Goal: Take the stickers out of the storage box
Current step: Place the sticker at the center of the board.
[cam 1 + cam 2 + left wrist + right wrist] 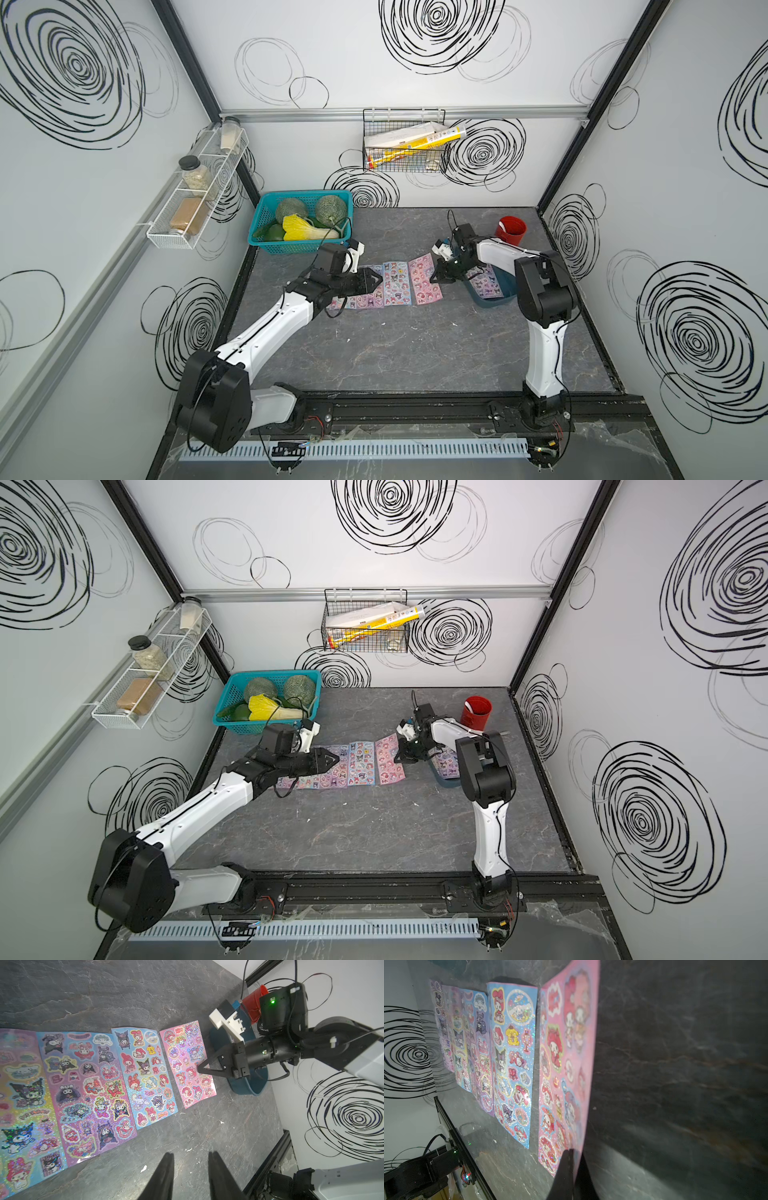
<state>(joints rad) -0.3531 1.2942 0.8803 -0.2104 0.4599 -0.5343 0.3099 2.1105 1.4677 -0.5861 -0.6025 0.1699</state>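
Stickers lie in a row on the table in both top views, more wait in the box, and the right gripper sits at the pink sheet ending that row. In the left wrist view, the left gripper hovers with fingers apart, empty. In the right wrist view, the jaws pinch the edge of the pink sheet. We should ease it flat beside the blue sheet, let go cleanly, then lift straight so nothing drags.
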